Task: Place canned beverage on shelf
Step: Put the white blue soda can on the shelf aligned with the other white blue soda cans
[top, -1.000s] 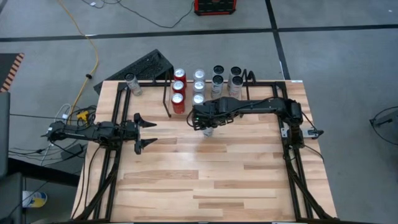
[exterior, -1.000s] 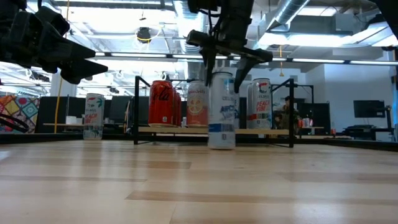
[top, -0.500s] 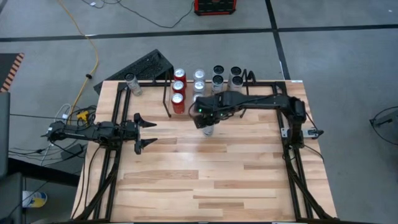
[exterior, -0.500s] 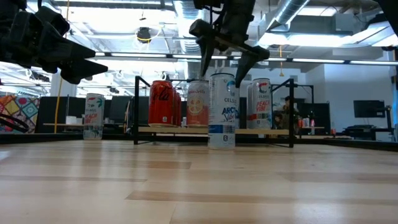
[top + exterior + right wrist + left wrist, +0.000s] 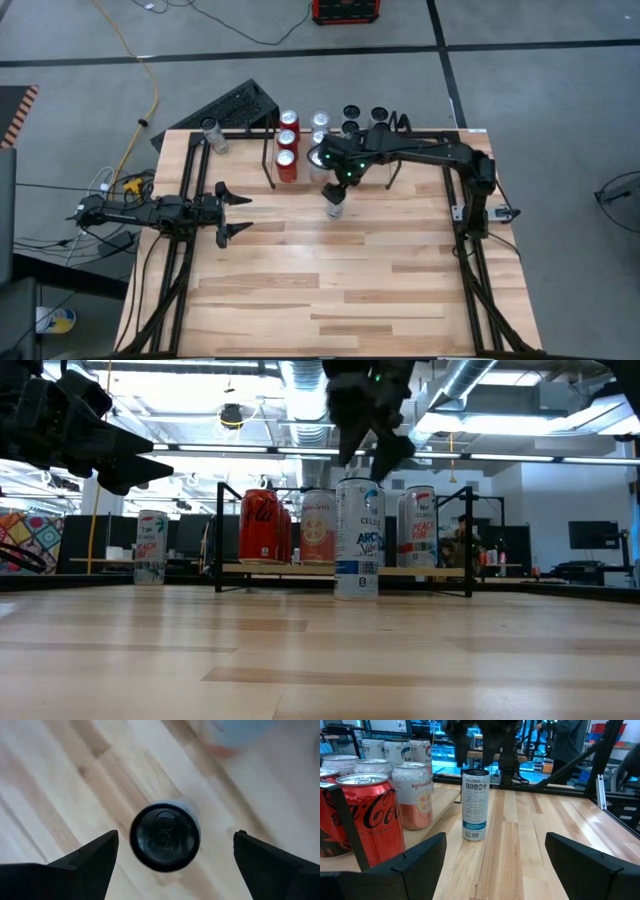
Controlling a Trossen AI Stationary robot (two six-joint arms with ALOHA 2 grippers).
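- Where the right claw [image 5: 172, 857] hangs above the table, we see its two fingers [image 5: 85, 857] spread wide with nothing between them; it sits over the tall white can [image 5: 165, 836] and does not touch it.
- In the low view we find this right claw [image 5: 368, 445] just above the tall white can's [image 5: 359, 538] top, apart from it.
- From above, we place the tall white can [image 5: 334, 197] upright on the bare wood of the table [image 5: 330, 290], just in front of the shelf [image 5: 272, 160] and not on it.
- We see the shelf [image 5: 345, 569] as a low rack of thin black rods along the table's far edge, with cans standing on it in rows.
- On it we count red cans [image 5: 287, 152] at the left end, then a pale can with orange print [image 5: 414, 795], then black-topped cans [image 5: 350, 122] toward the right.
- A lone can [image 5: 210, 135] stands by the table's far left corner, well apart from the shelf.
- The left claw [image 5: 236, 208] waits over the left part of the table, well apart from the tall white can; we see its fingers [image 5: 415, 865] spread and empty.
- Past those fingers, we see the tall white can [image 5: 474, 804] standing near the red cans [image 5: 367, 817], with a person's torso [image 5: 567, 740] in the room beyond.
- On the floor past the table we see a yellow cable [image 5: 135, 60].
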